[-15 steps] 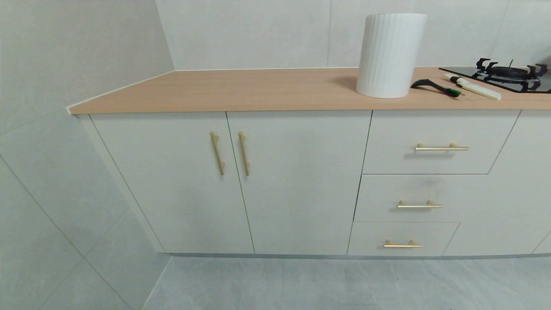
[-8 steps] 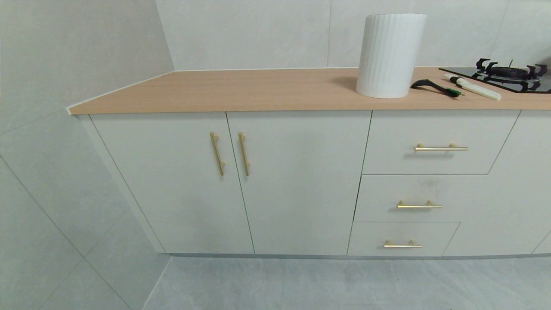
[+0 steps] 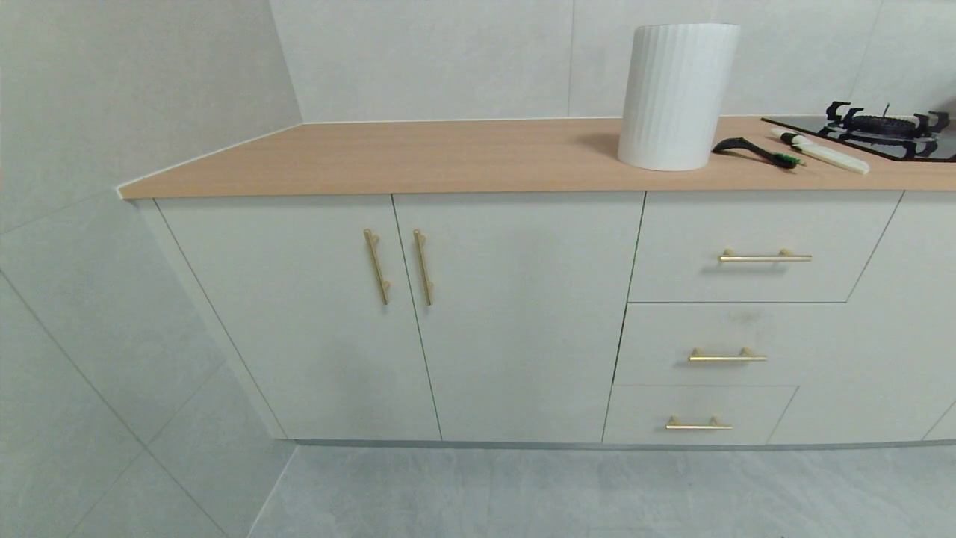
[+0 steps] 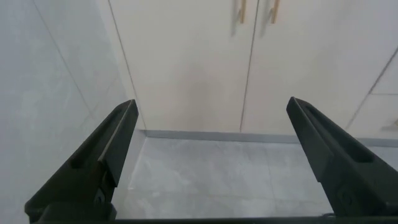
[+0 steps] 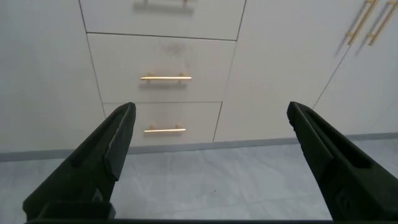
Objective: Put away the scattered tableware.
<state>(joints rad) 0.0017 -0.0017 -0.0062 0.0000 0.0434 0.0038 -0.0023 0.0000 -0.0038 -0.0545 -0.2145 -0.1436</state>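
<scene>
Wooden countertop (image 3: pixel 448 157) bears a white ribbed holder (image 3: pixel 676 93), black utensil (image 3: pixel 754 152), white utensil (image 3: pixel 821 152) and gas hob (image 3: pixel 885 128)

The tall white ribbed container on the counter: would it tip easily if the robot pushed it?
Probably, if pushed high: the white ribbed container stands upright on the countertop, taller than wide. A low push would more likely slide it. Its ribbed wall may aid grip.

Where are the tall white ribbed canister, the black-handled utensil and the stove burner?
Tall white ribbed canister (image 3: pixel 676 93), head view, middle of its side.
Black-handled utensil with green tip (image 3: pixel 748 148), head view, its black handle.
Black gas stove burner (image 3: pixel 887 124), head view, grate centre.
</scene>
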